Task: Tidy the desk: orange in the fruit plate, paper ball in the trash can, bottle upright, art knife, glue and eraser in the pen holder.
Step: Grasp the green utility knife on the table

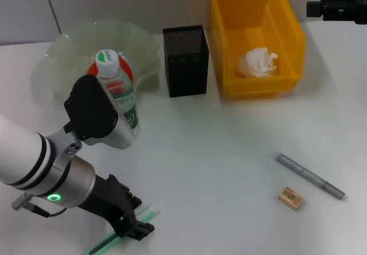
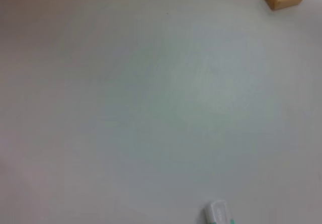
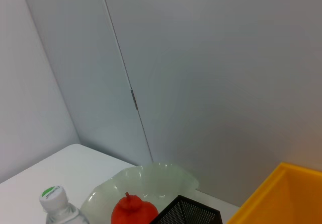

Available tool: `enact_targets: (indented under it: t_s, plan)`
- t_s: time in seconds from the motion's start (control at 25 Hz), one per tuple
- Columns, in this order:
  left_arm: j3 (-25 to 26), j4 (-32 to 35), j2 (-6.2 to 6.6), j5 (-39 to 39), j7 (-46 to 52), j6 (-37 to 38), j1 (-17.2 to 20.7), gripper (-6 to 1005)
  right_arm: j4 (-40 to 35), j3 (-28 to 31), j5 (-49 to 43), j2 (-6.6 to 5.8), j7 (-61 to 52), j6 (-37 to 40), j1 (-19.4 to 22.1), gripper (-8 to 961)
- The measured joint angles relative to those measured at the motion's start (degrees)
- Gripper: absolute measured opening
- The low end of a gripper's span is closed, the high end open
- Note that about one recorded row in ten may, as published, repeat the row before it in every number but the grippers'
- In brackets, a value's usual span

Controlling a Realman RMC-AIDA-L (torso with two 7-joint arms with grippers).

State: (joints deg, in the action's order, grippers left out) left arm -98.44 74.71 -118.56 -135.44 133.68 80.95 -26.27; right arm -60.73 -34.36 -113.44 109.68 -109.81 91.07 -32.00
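Three jobs apparently done: orange (reddish) in the fruit plate at 10 o'clock, paper ball in the yellow trash can, bottle upright. Still lying on the worktop at 4 o'clock: eraser and art knife; pen holder apparently empty. Left gripper low over a green-and-white stick, perhaps glue; fingers part open. Right gripper parked at 1 o'clock; fingers' state impossible to tell.

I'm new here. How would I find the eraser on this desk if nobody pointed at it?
Start at the big yellow bin at the back right of the white desk and come straight toward the front edge. There a grey pen-shaped tool lies at a slant, and just beside it on the near side sits the eraser. It is the only small tan block, short and boxy, with printing on top.
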Motion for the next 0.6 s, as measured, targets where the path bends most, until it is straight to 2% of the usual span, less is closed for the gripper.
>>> enact_targets:
  t_s: [0.6]
  plan:
    - [-1.6, 0.1, -0.16, -0.8, 0.0, -0.7, -0.1, 586, -0.1, 0.0, 0.0, 0.00, -0.2, 0.2, -0.1, 651]
